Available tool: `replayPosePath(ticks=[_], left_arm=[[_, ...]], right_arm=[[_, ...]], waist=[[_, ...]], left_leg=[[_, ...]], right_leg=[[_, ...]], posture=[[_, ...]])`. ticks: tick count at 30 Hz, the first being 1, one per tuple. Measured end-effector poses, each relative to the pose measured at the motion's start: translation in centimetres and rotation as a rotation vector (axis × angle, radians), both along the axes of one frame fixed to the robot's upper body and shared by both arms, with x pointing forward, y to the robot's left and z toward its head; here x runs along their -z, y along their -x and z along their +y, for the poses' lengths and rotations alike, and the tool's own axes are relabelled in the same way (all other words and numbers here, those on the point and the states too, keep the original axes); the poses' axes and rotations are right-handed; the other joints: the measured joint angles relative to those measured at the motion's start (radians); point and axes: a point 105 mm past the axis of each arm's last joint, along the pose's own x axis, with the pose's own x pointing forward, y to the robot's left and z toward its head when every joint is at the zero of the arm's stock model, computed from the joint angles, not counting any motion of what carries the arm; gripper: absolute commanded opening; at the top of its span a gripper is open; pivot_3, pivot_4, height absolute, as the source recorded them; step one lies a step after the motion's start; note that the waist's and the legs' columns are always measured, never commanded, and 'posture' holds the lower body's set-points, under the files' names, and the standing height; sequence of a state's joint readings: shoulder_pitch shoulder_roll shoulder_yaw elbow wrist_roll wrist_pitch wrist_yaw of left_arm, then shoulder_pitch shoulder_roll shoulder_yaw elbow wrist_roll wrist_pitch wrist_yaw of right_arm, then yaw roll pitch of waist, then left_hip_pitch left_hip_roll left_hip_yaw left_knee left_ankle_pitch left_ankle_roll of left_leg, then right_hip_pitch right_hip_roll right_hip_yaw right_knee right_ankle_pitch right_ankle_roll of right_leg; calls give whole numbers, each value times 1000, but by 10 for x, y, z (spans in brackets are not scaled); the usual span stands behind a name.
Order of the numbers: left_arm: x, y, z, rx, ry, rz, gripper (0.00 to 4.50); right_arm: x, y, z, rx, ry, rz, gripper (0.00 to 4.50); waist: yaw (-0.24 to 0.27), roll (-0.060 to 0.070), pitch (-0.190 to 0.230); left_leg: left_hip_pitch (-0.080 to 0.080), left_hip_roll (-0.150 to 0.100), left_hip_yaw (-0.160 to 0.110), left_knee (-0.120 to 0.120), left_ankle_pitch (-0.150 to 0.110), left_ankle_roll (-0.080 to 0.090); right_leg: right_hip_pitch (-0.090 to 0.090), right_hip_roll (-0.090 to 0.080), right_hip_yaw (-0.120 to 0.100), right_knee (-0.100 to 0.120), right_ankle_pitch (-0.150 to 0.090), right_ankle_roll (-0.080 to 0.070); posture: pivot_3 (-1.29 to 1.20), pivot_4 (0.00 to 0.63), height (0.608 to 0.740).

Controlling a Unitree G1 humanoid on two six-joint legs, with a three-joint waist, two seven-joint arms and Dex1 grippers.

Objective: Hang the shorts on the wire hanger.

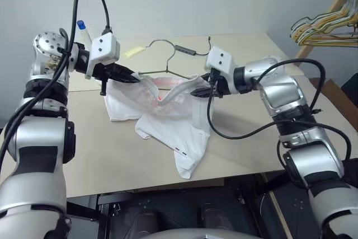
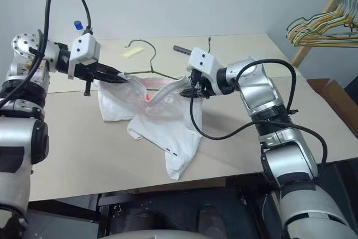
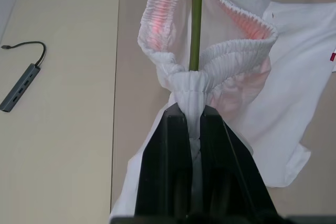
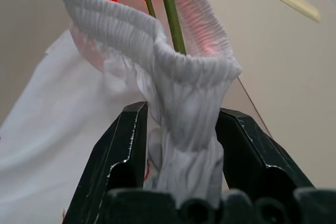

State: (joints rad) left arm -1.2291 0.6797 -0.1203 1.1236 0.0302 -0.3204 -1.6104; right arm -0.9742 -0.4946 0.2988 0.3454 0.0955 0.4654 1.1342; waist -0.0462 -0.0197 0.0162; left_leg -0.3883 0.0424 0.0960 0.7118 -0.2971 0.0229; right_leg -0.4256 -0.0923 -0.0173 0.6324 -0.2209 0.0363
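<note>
The white shorts [image 1: 173,121] lie on the beige table [image 1: 100,149], with the gathered waistband lifted between my two grippers. My left gripper [image 1: 133,76] is shut on the left end of the waistband, and the cloth is pinched tight between its fingers [image 3: 176,145]. My right gripper [image 1: 197,91] is closing on the right end. A thick bunch of waistband fills the space between its fingers [image 4: 128,145]. The wire hanger [image 1: 168,54] lies behind, its hook toward the table's back. Its thin wire [image 3: 195,19] runs into the open waistband.
A bunch of coloured hangers [image 1: 327,26] hangs on a wooden rack at the far right. A grey cabled hub [image 1: 184,49] and a yellow strip [image 1: 133,52] lie on the table's back half. The table's front edge [image 1: 168,186] is close below the shorts' hem.
</note>
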Motion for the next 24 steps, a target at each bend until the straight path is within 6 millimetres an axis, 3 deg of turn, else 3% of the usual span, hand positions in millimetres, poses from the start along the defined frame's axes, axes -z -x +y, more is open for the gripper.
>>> replayPosePath(ticks=[5,6,9,20,24], left_arm=[[2,1,2,-10,16,17,0],[2,1,3,-11,15,14,0],[1,-1,3,-26,21,3,857],[2,-12,3,-114,61,-22,4286],[-4,-25,12,-248,130,-95,4460]], right_arm=[[-1,2,1,-12,-14,17,79],[0,2,2,-17,-15,19,33],[0,2,2,-17,-15,23,0],[0,-2,-6,65,-36,36,0],[7,0,-16,120,-35,46,0]], waist=[[1,0,0],[0,0,0],[1,0,0],[-2,0,0],[-2,0,0]], left_leg=[[0,0,0,0,0,0],[0,0,0,0,0,0],[0,0,0,0,0,0],[0,0,0,0,0,0],[0,0,-1,0,0,0]], right_leg=[[0,0,0,0,0,0],[0,0,0,0,0,0],[0,0,0,0,0,0],[0,0,0,0,0,0],[0,0,0,0,0,0]], posture=[[19,0,740],[18,0,740],[15,0,740],[-19,0,740],[-28,0,740]])
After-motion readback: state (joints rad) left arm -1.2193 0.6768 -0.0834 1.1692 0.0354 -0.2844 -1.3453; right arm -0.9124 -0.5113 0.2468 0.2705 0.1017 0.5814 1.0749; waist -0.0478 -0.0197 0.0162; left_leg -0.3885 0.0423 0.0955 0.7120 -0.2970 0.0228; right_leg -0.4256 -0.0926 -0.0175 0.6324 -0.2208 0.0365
